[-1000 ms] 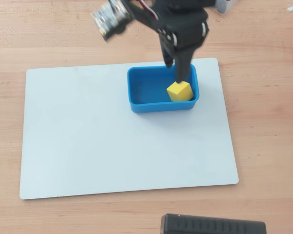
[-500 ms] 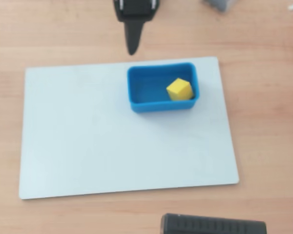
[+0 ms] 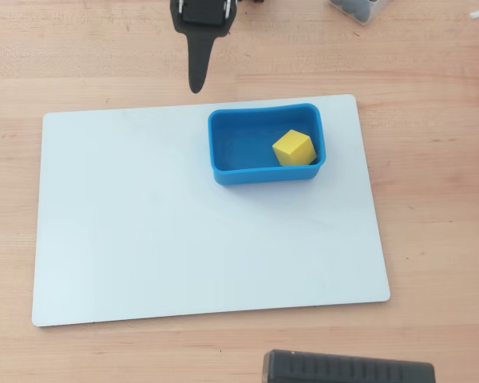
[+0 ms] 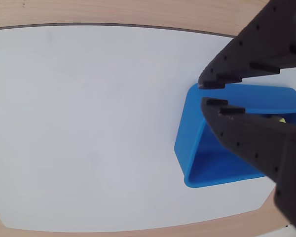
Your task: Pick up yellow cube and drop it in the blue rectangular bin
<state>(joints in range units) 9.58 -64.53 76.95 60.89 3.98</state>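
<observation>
Where blue rectangular bin [image 3: 265, 171] sits, yellow cube [image 3: 294, 148] inside (right end)

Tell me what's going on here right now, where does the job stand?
The yellow cube lies inside the blue rectangular bin, at its right end in the overhead view, tilted on an edge. The gripper holds nothing, its fingers nearly shut, and it sits off the bin over the wooden table. The drop looks done.

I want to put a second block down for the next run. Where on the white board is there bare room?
The white board is bare left of and below the blue rectangular bin. The bin, with the yellow cube inside, fills the board's upper right. The gripper hangs above the board's top edge, near the bin.
</observation>
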